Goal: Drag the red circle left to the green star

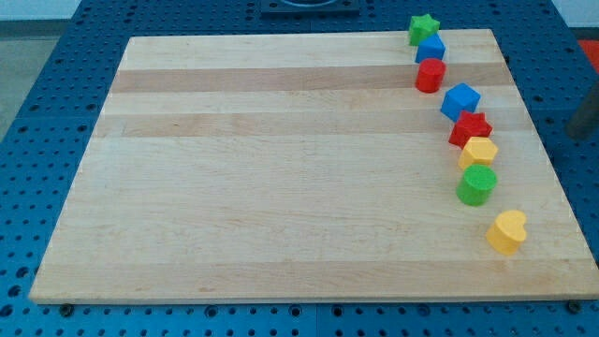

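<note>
My tip does not show clearly; a dark blur sits at the view's right edge, off the worktop (281, 187), so I cannot tell its state. The red circle (430, 76) lies near the top edge, touching a blue block (430, 49) that touches the green star (422, 29) at the rim. Leftward lies broad bare wood.

You've got a pale matt wooden board (281, 159), visible grain strips, on blue perforated metal-looking table (56, 56). Red cylinder block (430, 76): smooth, plastic-looking.
</note>
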`<state>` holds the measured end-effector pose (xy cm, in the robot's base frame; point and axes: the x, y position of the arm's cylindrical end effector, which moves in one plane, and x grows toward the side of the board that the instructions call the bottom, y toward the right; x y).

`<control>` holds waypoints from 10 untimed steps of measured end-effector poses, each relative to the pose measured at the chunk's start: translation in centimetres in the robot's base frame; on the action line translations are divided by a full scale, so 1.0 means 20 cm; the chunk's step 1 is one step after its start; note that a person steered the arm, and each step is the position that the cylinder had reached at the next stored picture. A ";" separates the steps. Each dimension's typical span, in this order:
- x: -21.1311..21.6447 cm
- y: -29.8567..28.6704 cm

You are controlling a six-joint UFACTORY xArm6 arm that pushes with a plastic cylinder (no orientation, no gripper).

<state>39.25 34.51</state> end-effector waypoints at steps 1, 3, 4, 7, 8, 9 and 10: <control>-0.25 -0.01; -0.42 -0.51; -0.42 -0.84; -0.44 -1.40; -0.27 -1.51; -0.30 -1.61; -0.56 -1.54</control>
<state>28.11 3.65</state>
